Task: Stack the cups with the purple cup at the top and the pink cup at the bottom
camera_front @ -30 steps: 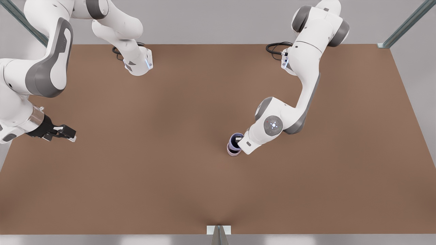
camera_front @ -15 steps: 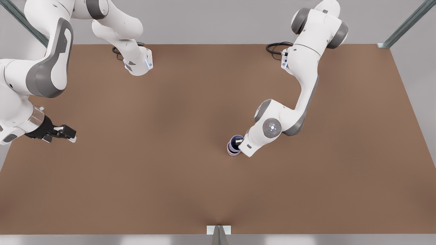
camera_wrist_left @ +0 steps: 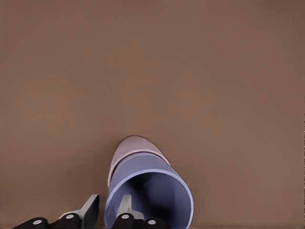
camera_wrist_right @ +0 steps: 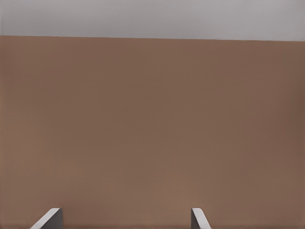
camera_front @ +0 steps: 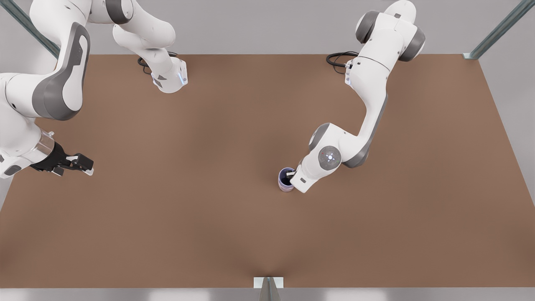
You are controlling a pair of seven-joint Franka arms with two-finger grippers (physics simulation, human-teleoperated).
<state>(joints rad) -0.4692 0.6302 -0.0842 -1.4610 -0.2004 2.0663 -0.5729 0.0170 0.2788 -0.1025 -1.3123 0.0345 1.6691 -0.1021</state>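
Brown table [camera_front: 209, 200] under a grey wall, metal struts at its corners. Near the middle, the purple cup [camera_wrist_left: 152, 195] sits nested in the pink cup [camera_wrist_left: 131, 148]; the left gripper [camera_wrist_left: 107, 212] pinches its rim, largely hidden by the wrist. The right gripper [camera_front: 79, 164] waits at the front view's left, fingers spread wide.

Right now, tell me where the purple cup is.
Front view, right of centre: the purple cup sits nested in the pink cup, its wall between the left end effector's fingers.
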